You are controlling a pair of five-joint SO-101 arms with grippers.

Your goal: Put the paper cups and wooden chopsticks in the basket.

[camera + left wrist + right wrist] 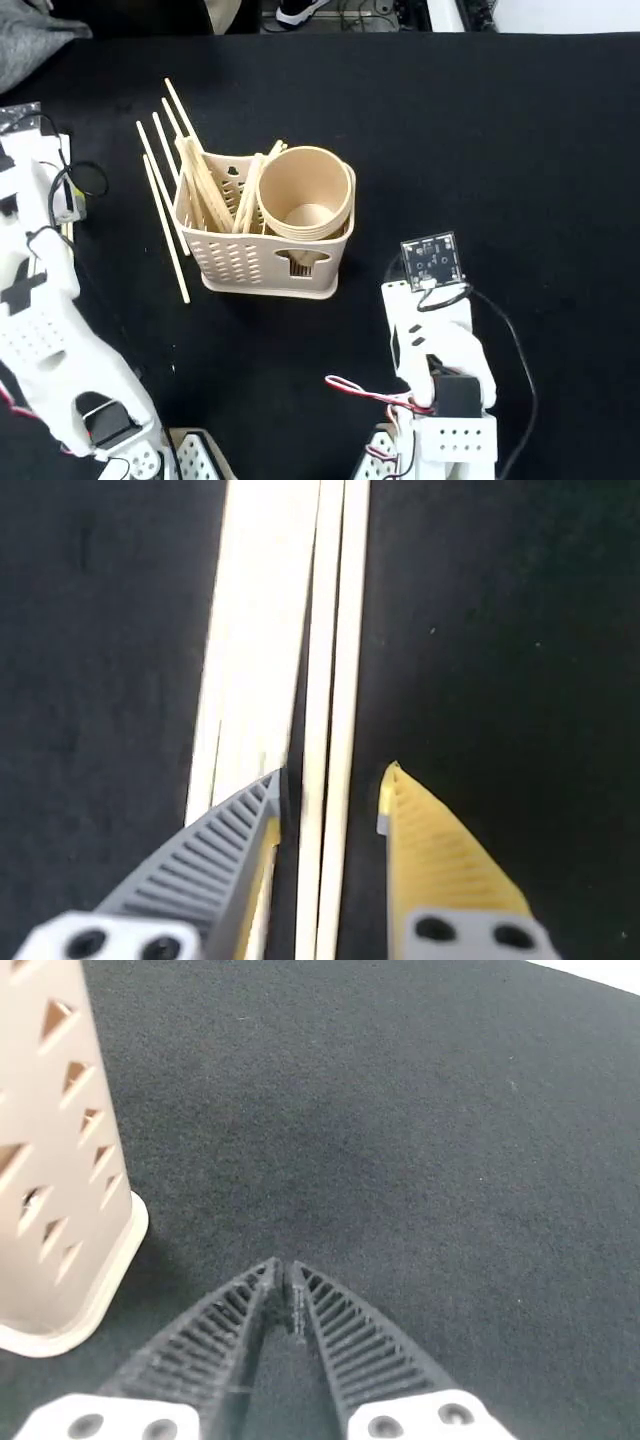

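Your left gripper (333, 773) is spread, its grey finger (235, 850) and yellow finger (440, 860) on either side of two thin wooden chopsticks (335, 630) lying on the black desk (500, 680). You cannot tell whether either finger touches them. Next to those two runs a broader pale band, too washed out to count the sticks in it.

Your right gripper (285, 1268) has its fingers pressed together tip to tip, low over the desk and near the basket (55, 1160), which is cut off by the frame edge.

From above, the basket stands mid-desk. It holds the stacked paper cups (305, 195) at the end nearer the right arm (440, 360) and a bundle of standing chopsticks (205, 185) leaning out at the other end. Loose chopsticks (165, 225) lie on the desk just beside that end. The left arm (45, 330) hides its own gripper in this view. The small board (432, 260) on the right arm carries marks too small to read.
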